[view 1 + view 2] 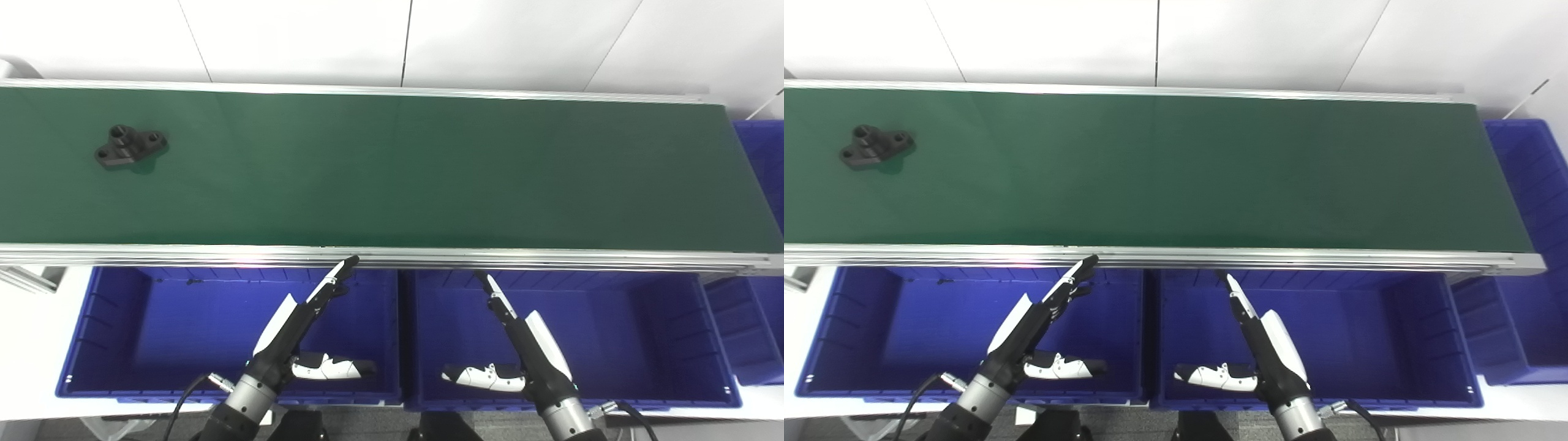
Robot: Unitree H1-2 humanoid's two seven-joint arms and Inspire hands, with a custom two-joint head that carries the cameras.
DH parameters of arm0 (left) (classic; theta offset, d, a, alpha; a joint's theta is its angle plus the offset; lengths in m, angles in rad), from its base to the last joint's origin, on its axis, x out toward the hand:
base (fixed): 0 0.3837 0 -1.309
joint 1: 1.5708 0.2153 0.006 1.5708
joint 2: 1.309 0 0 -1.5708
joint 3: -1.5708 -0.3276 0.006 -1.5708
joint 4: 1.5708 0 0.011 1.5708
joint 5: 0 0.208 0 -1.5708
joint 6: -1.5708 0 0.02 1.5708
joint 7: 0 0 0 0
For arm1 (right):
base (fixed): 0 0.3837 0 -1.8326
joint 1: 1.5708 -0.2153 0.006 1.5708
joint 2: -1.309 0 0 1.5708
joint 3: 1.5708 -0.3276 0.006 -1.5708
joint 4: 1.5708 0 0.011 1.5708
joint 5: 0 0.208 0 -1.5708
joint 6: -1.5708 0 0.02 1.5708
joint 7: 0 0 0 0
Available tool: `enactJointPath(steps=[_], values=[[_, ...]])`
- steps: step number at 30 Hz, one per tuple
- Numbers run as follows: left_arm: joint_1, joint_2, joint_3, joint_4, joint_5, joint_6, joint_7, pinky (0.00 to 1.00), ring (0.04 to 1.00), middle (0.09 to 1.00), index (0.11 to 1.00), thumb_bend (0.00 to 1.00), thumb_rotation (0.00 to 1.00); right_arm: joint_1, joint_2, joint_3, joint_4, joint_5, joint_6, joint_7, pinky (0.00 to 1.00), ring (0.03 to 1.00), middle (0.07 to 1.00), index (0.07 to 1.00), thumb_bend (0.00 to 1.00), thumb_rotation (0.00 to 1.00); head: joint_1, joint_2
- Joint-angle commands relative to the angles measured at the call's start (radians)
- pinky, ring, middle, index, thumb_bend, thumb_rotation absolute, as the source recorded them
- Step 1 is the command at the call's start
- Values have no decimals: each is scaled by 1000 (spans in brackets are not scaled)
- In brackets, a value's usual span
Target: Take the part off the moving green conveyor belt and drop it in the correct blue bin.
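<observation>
A black part (pixel 130 146) with three round lugs lies on the green conveyor belt (pixel 392 171) at its far left. My left hand (pixel 306 331) hovers open over the left blue bin (pixel 110 331), fingers stretched toward the belt's near rail, thumb pointing right. My right hand (pixel 520 343) is open over the middle blue bin (pixel 661 337), fingers straight and thumb pointing left. Both hands hold nothing and sit well to the right of the part, below the belt.
An aluminium rail (pixel 392 256) edges the belt's near side. A third blue bin (pixel 759 245) wraps around the belt's right end. White wall panels stand behind the belt. Cables trail from both wrists.
</observation>
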State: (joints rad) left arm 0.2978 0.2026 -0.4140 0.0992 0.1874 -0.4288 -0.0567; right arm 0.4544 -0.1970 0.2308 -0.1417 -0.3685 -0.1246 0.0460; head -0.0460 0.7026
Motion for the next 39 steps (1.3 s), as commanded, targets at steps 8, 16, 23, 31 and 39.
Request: enactJointPath(steps=[8,16,23,31,39], values=[[-19,34,-74,21,29,-41,105,849,937,979,948,833,365,15,-6,-7,10,8,-94,-33,899,964,999,1000,968,464,29,-51],[-32,36,-122,44,46,-41,158,833,912,957,936,860,352,12,-24,-19,45,18,-135,-38,893,968,1000,1000,970,450,182,-118],[-58,40,-183,80,52,-41,231,813,878,920,904,875,309,8,-41,-29,72,30,-153,-26,993,1000,1000,1000,972,465,263,-164],[-85,45,-231,105,56,-41,287,799,864,901,884,875,265,3,-44,-37,88,43,-153,-27,1000,1000,1000,1000,995,452,325,-197],[-93,41,-242,118,55,-41,292,765,850,895,873,873,266,-11,-48,-45,132,46,-212,-40,1000,1000,1000,1000,970,427,380,-212]])
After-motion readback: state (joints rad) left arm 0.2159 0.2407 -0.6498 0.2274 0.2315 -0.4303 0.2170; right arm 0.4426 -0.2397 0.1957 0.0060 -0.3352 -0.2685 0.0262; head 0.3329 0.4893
